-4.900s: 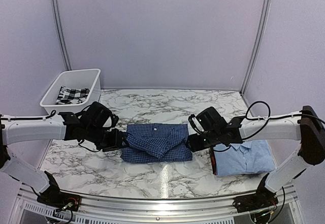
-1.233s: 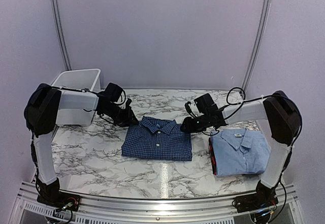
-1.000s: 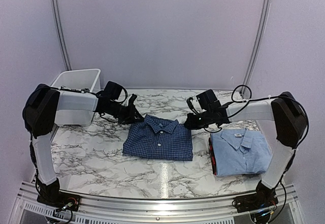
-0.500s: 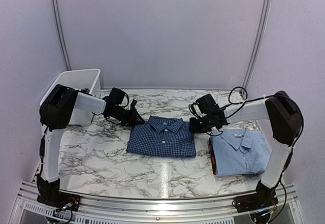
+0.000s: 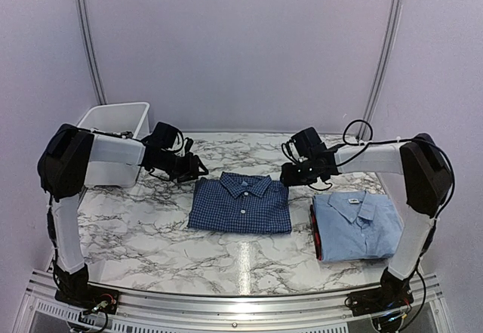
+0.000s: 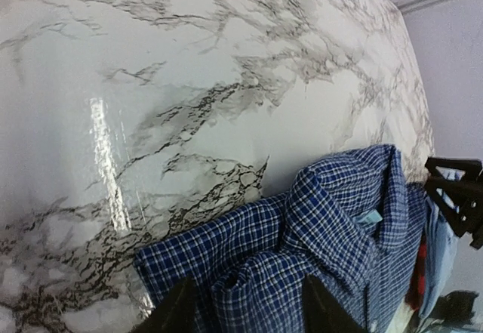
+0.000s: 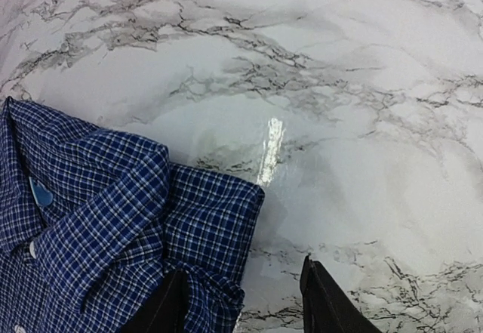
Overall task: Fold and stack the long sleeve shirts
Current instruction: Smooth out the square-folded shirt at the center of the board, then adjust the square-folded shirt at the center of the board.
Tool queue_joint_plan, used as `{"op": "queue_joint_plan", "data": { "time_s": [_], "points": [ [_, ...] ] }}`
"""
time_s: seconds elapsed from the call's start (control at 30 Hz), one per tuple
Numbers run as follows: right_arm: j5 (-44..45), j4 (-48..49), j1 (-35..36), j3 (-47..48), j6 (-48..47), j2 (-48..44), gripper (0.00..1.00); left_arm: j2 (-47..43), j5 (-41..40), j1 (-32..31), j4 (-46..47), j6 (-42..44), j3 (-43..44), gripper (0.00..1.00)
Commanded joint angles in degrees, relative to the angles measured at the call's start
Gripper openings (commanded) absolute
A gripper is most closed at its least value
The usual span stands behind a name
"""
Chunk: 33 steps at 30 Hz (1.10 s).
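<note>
- Where both arm bases stand at the near edge, the marble-patterned table (image 5: 136, 227) runs to the far wall and carries every item below.
- Left arm (image 5: 113, 155): rises on the left side, bends at a high elbow, and runs its forearm rightward, low over the far-left part of the table.
- Right arm (image 5: 377, 155): mirrors this pose. It rises on the right side and runs its forearm leftward, low over the far-right part of the table.
- White bin (image 5: 113, 114): stands at the far-left corner, behind the left forearm.
- Dark blue shirt (image 5: 240, 206): lies folded at the table centre, collar toward the far side, button placket facing up.
- Light blue shirt (image 5: 358, 227): lies folded at the right, just beside the dark blue shirt and apart from it, collar toward the far side. A red and dark edge shows under its left side.
- Left gripper (image 5: 195, 171): sits just beyond the far-left corner of the dark blue shirt. Its fingers (image 6: 177, 312) stand parted, with checked cloth seen below the gap and no cloth clamped.
- Right gripper (image 5: 287, 176): sits at the far-right corner of the same shirt. Its fingers (image 7: 324, 303) stand parted, with nothing clamped.
- White neck label (image 5: 352, 198): sits inside the collar of the light blue shirt.
</note>
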Motion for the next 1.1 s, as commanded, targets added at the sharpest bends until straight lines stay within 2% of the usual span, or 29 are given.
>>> {"op": "queue_joint_plan", "data": {
  "time_s": [0.0,0.1,0.23,0.5,0.7,0.9,1.07],
  "points": [
    [2.63,-3.32,1.20,5.51,-2.33,-1.98,0.48,-5.90,-5.91,0.38,-1.69,0.51,-2.37,0.56],
    [2.10,-3.56,2.69,8.14,-2.94,-0.14,0.48,-10.28,-8.74,0.34,-1.69,-0.24,-5.33,0.61],
    [-0.40,-3.67,4.19,12.21,-2.97,4.84,0.47,-14.36,-9.08,-0.43,-2.21,-0.94,-10.62,0.61],
    [-0.35,-5.36,4.40,19.03,-1.68,13.31,0.48,-21.91,-9.33,-3.82,-3.71,-2.68,-23.25,0.55],
    [-0.36,-4.60,4.47,19.48,-1.11,14.99,0.48,-24.64,-10.47,-8.15,-2.94,-4.11,-27.74,0.52],
    [-1.54,-3.21,4.37,19.40,-0.85,15.70,0.38,-25.29,-9.94,-10.12,-0.50,-5.50,-29.22,0.44],
    [-2.20,-2.82,4.43,19.91,-0.94,16.46,0.20,-26.37,-9.37,-10.69,1.64,-6.68,-31.27,0.43]
  ]
}}
